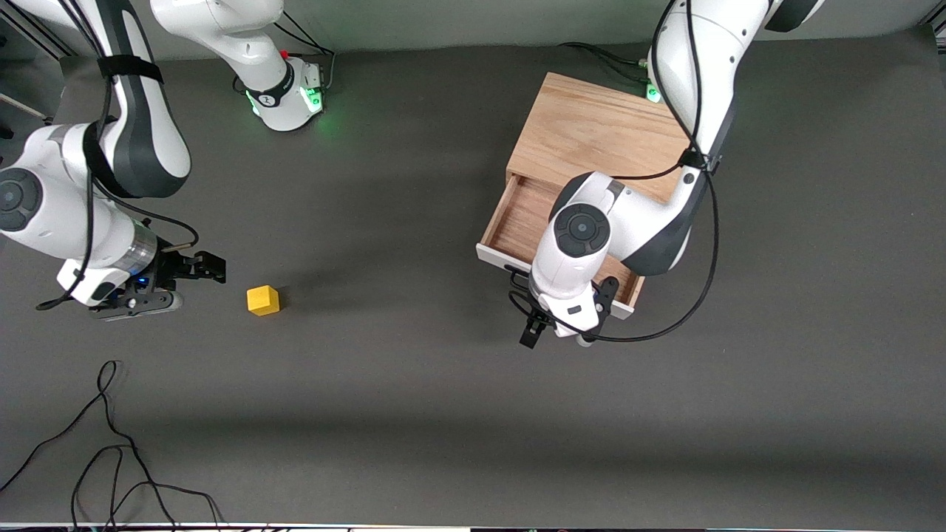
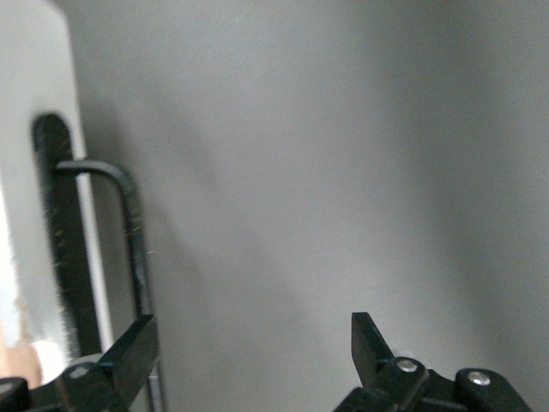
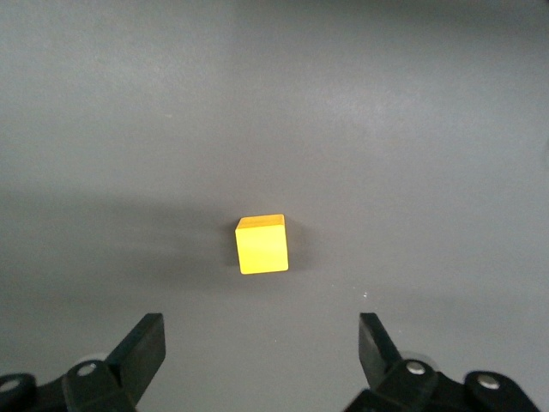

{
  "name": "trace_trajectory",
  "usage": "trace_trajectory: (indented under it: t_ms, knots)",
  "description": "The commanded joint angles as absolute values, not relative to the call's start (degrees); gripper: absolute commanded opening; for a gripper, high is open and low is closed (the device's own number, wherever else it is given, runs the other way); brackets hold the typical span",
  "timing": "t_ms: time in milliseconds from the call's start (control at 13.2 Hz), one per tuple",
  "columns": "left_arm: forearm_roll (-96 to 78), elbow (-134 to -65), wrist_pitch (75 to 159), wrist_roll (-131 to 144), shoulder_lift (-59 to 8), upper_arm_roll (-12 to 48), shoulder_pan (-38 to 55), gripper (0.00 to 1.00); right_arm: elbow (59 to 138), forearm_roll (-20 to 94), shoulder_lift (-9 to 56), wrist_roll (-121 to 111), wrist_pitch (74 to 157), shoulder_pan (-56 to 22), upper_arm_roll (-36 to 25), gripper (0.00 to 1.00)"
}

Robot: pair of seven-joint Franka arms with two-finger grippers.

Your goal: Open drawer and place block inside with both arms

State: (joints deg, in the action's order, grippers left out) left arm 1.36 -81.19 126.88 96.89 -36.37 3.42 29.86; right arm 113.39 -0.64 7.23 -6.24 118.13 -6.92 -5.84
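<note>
Drawer (image 1: pixel 517 222) pulled open mid-right, yellow block (image 1: pixel 263 300) ungrabbed lower left, right gripper (image 1: pixel 198 275) and left gripper (image 1: pixel 567 310) both wide, empty

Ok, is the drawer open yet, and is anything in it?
Open: the drawer is pulled out of the cabinet, its wood floor showing. Visible part is empty; the left arm hides the rest. The block sits on the table.

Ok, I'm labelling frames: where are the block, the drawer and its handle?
block (image 1: pixel 263 300), front view, top face.
drawer (image 1: pixel 521 222), front view, bare wooden floor.
handle (image 2: pixel 129 206), left wrist view, bent wire.
</note>
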Motion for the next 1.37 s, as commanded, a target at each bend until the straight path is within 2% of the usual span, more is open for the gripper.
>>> trace_trajectory:
  t_ms: [0,152,608,835,987,1291]
  knots:
    - [2.5,-75.0,121.1,95.5,-35.0,1.8,27.7,1.0,114.3,-0.7,6.9,-7.7,119.4,-7.1,-6.2,1.0]
    - [1.8,-72.7,114.3,86.4,-32.7,2.8,24.7,1.0,114.3,-0.7,7.0,-7.7,120.1,-7.2,-6.2,1.0]
    - [-5.4,-73.5,96.4,49.6,-22.7,2.6,12.9,1.0,118.9,-0.6,8.7,-11.2,127.2,-7.1,-6.2,1.0]
    - [-5.4,-76.2,92.6,34.2,-18.6,2.4,8.1,1.0,124.3,-0.6,10.5,-11.6,136.5,-7.0,-6.1,1.0]
    - [-5.2,-81.8,92.5,23.9,-13.4,2.3,4.8,1.0,128.0,-0.6,12.9,-12.5,144.2,-7.1,-6.2,1.0]
    - [-2.9,-89.2,92.5,12.0,-6.9,1.3,3.2,1.0,128.1,5.1,19.3,-13.9,148.9,-7.0,-6.1,1.0]
